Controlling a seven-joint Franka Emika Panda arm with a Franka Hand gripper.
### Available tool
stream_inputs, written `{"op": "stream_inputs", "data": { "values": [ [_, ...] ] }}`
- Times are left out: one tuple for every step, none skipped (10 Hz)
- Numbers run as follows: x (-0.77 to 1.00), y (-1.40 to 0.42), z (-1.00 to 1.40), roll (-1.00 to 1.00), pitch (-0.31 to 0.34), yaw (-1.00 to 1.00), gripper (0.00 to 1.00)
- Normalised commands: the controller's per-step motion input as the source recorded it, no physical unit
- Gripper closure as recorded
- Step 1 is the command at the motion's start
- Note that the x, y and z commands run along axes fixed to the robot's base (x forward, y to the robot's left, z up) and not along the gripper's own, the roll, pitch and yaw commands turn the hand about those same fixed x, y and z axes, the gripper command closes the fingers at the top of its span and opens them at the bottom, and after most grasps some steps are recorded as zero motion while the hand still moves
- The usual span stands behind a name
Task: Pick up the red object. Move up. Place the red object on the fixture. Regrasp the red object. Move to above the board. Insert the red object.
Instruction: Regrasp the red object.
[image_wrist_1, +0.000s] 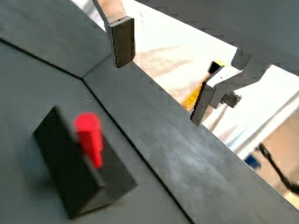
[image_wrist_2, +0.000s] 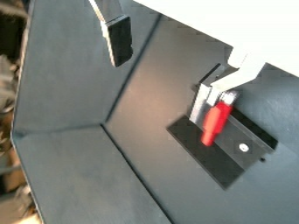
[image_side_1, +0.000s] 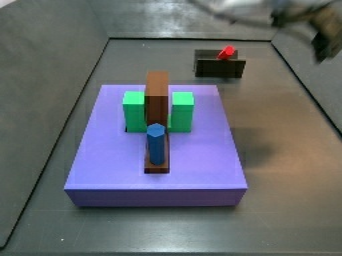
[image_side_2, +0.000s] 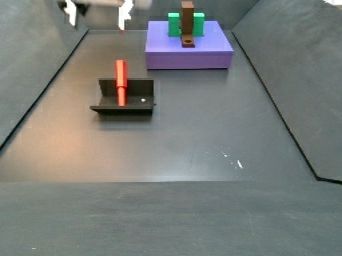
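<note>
— Red peg first: the red object (image_side_2: 120, 81) is already leaning on the fixture (image_side_2: 124, 104), and nothing is gripping it. So picking up, lifting and setting it down look done to me.

— And the pincer?

— The pincer (image_side_2: 99, 14) hangs up high, well apart from the peg, which sits below it and off to one side. Its fingers (image_wrist_1: 124, 42) are spread wide with nothing between them; both wrist views show no object held in the gap.

— What's left, then?

— Regrasping the peg, carrying it above the board (image_side_1: 160, 180), and inserting it. None of that has begun, as far as I can judge.

— Anything in the way?

— Not between the pincer and the fixture; that stretch of desk is bare. The board is farther off, beyond the fixture from the pincer. On it stand two green blocks (image_side_1: 135, 110), a brown bar (image_side_1: 158, 100) and a blue peg (image_side_1: 155, 143), crowded along the middle, so I'd guess the descent there needs care. Which hole takes the peg, I cannot tell.
</note>
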Motion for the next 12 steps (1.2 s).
{"op": "stream_inputs", "data": {
  "values": [
    [-0.16, 0.04, -0.61, 0.65, 0.000, 0.53, 0.00],
    [0.00, 0.01, -0.41, 0.82, 0.000, 0.44, 0.00],
    [-0.04, 0.02, -0.37, 0.57, 0.000, 0.37, 0.00],
    [-0.05, 0.00, 0.00, -0.01, 0.000, 0.07, 0.00],
    [0.00, 0.00, -0.01, 0.00, 0.000, -0.01, 0.00],
    [0.13, 0.14, -0.10, -0.23, 0.000, -0.25, 0.00],
    [0.07, 0.39, -0.41, -0.75, 0.023, -0.24, 0.00],
    [0.00, 0.44, -0.50, -0.67, 0.109, -0.22, 0.00],
    [0.00, 0.40, -0.42, -0.57, 0.191, -0.19, 0.00],
    [-0.01, 0.36, -0.23, -0.54, 0.149, -0.21, 0.00],
    [-0.13, 0.22, -0.12, -0.45, 0.026, -0.17, 0.00],
    [-0.15, 0.12, -0.32, -0.31, 0.009, -0.13, 0.00]
  ]
}}
